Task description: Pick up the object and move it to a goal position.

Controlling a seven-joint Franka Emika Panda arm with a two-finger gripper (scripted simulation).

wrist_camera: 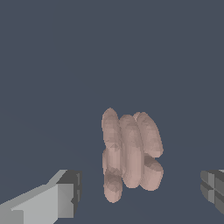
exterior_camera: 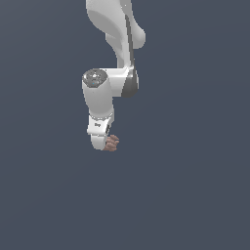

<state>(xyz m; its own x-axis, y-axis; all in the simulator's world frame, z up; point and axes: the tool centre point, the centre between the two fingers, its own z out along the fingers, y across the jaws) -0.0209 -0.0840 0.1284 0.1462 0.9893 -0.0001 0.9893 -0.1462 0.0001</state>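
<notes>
The hand [exterior_camera: 103, 145] points down from the white arm [exterior_camera: 105, 93], its fingers [wrist_camera: 48, 201] spread wide open. The object [exterior_camera: 113, 142], a reddish-brown knobbly clump, sits just at the hand's tip on the exterior view's right. In the wrist view it [wrist_camera: 131, 153] lies between the two fingers, touching neither.

The hand [exterior_camera: 104, 144] hides part of the object [exterior_camera: 113, 143]; its fingertips [wrist_camera: 65, 199] are cropped.

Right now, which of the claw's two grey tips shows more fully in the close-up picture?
The tip with the long pale body shows more fully; the other tip is cut off at the picture's edge. The lumpy object sits between them, touching neither.
</notes>
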